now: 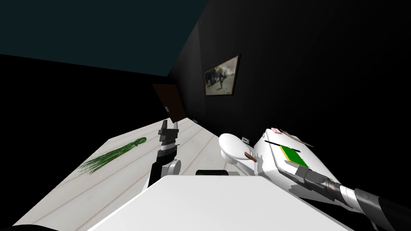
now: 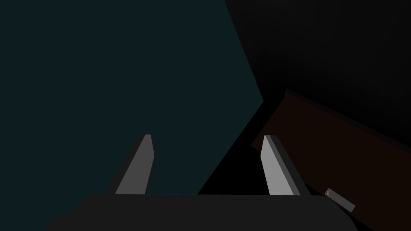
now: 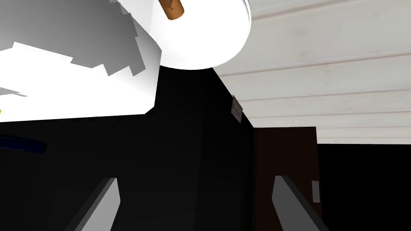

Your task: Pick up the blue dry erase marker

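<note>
The slim dark blue marker [image 1: 277, 142] lies flat on the white tabletop [image 1: 321, 168] at the robot's right. It sits towards the far end of the surface, with a flat green pad with a yellow edge [image 1: 294, 156] just on the near side of it and a small pink block [image 1: 275, 130] a little beyond. Its long axis runs across the tabletop, roughly square to the pad's long side.

The right gripper [image 1: 283, 166] is plainly the nearer one. It hovers at the near corner of the green pad, its jaws spread wide with nothing between them. It points out past the tabletop edge towards a round white seat [image 1: 232, 148] with a brown peg [image 1: 251, 155].

From that hand's own camera the marker [image 3: 20, 144] shows as a dark blue bar well off to one side of the right gripper [image 3: 196, 200], outside the finger on the tabletop's [image 3: 60, 80] side and not in the gap. As I judge it, the hand must swing across over the pad and turn, so that the jaws come down astride the marker's barrel rather than along it.

The left gripper [image 1: 168, 130] is held up over the pale plank floor [image 1: 120, 176], well apart from the tabletop, its jaws also spread and empty [image 2: 208, 164].
</note>
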{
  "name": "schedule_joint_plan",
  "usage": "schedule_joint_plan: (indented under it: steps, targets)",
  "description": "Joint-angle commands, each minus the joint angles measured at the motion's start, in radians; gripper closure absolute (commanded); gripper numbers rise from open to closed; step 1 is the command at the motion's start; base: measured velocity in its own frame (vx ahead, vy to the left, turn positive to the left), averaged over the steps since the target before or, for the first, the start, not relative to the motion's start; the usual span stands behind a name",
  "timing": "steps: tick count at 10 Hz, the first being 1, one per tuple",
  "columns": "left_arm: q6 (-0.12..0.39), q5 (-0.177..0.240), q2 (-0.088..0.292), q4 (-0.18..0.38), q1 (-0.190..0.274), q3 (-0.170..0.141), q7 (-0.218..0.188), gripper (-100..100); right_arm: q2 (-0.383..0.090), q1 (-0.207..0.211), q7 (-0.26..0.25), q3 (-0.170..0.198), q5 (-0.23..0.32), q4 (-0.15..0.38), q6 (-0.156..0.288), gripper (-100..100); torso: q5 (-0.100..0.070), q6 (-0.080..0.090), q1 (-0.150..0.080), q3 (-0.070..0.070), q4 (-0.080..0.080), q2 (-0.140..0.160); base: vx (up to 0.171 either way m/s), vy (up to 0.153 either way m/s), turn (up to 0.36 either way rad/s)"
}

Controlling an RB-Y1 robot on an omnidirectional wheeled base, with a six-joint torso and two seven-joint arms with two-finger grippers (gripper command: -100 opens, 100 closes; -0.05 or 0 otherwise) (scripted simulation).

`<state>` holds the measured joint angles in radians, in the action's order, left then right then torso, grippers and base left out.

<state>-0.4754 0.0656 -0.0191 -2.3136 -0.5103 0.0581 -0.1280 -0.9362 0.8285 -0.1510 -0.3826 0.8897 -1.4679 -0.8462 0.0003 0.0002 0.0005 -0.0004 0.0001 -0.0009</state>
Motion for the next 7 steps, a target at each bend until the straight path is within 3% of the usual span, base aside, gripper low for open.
schedule_joint_plan:
  steps: [1, 2, 3, 4, 7]
  targets:
    - [0.000, 0.000, 0.000, 0.000, 0.000, 0.000, 0.000, 0, -0.010, 0.011, -0.004, -0.012, 0.046, 0.020, -0.015, -100, 0.000, 0.000, 0.000, 0.000, 0.000, 0.000, 0.022, 0.020, 0.133]
    - [0.000, 0.000, 0.000, 0.000, 0.000, 0.000, 0.000, 0, -0.036, 0.025, -0.007, -0.035, 0.079, 0.066, -0.041, -100, 0.000, 0.001, 0.000, 0.000, 0.000, 0.000, 0.023, 0.023, 0.306]
    - [0.000, 0.000, 0.000, 0.000, 0.000, 0.000, 0.000, 0, -0.036, 0.025, -0.007, -0.035, 0.103, 0.066, -0.041, -100, 0.000, 0.000, 0.000, 0.000, 0.000, 0.000, 0.020, 0.009, 0.141]
    - [0.000, 0.000, 0.000, 0.000, 0.000, 0.000, 0.000, 0, -0.060, 0.038, -0.011, -0.057, 0.136, 0.104, -0.066, -100, 0.000, 0.001, -0.001, 0.000, 0.000, 0.000, 0.029, 0.017, 0.239]
    - [0.000, 0.000, 0.000, 0.000, 0.000, 0.000, 0.000, 0, -0.082, 0.050, -0.014, -0.077, 0.212, 0.154, -0.091, -100, 0.000, 0.000, -0.001, 0.000, 0.000, -0.001, 0.030, 0.008, 0.193]
